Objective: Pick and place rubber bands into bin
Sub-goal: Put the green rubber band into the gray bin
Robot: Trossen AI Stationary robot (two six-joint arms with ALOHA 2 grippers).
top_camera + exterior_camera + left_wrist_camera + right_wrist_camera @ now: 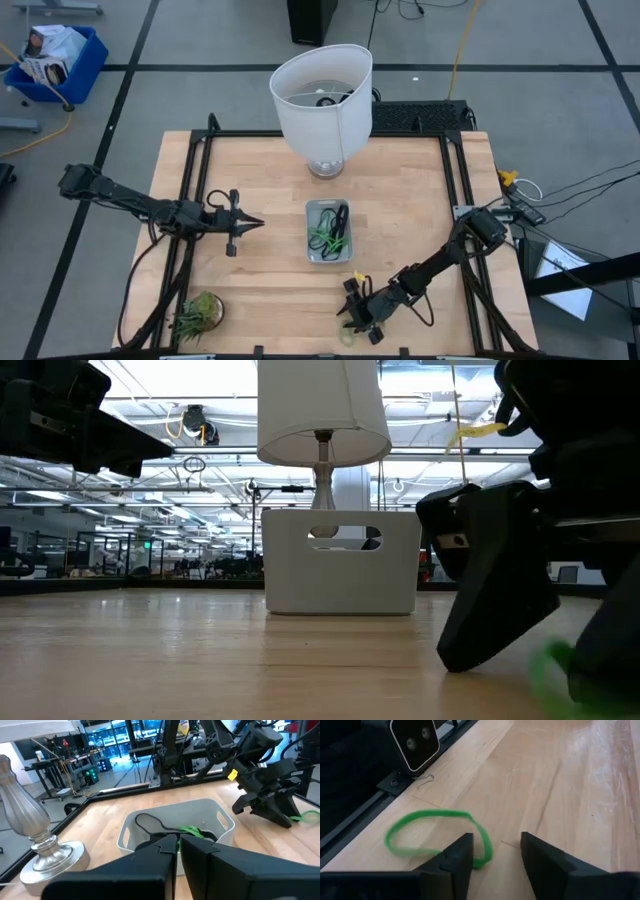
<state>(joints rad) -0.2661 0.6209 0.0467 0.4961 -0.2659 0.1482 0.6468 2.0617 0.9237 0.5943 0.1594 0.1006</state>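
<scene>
One light-green rubber band (437,837) left loose on the wood at the near edge of the table (400,200), close by the black frame rail. Right gripper (495,852) down low just over it, fingers parted with a clear gap, one finger tip overlapping the loop's end, nothing gripped yet. Farther in, at mid-table, the bin (327,231) already holding several bands, green and dark ones tangled together (330,228). Left gripper (252,223) waiting beside the bin, well off to its left, fingers drawn nearly together and empty. Beyond, the white lamp (321,98) at the far edge. By the look of it, nearly finished: most bands binned, this last visible green one still to be pinched, carried over and dropped in.
</scene>
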